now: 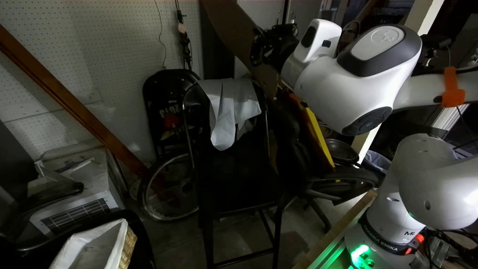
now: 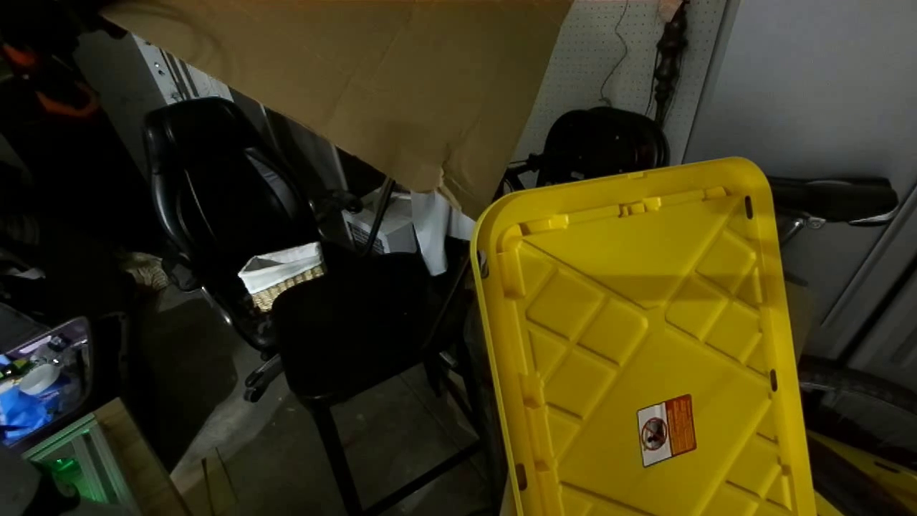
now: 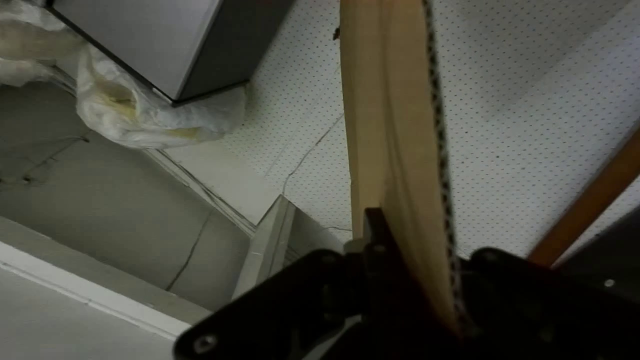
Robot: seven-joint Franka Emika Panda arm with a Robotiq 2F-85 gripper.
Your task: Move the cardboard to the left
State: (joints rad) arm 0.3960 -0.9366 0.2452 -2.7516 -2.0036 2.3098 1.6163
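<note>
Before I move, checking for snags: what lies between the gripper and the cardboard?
Nothing visible: in the wrist view, the gripper holds the cardboard directly.

Pegboard wall (image 1: 112, 41): white, wooden beam (image 1: 74, 101) slanting in front
Floor (image 1: 175, 239): grey concrete
Tall chair (image 1: 239, 179): black
Office chair (image 2: 222, 193): black, high-backed
Cabinet (image 2: 809, 93): grey, beside the pegboard
Light: dim, heavily shadowed

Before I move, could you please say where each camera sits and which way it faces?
Wrist view: just behind the gripper, which shows at the bottom, looking along the cardboard to the pegboard.
An exterior view: raised, looking down at the black chair; arm, gripper and base show.
An exterior view: near the yellow lid, facing cardboard and chair; base seemingly lower left, upper left too dark.
Both exterior views share the cardboard, chair and basket.
</note>
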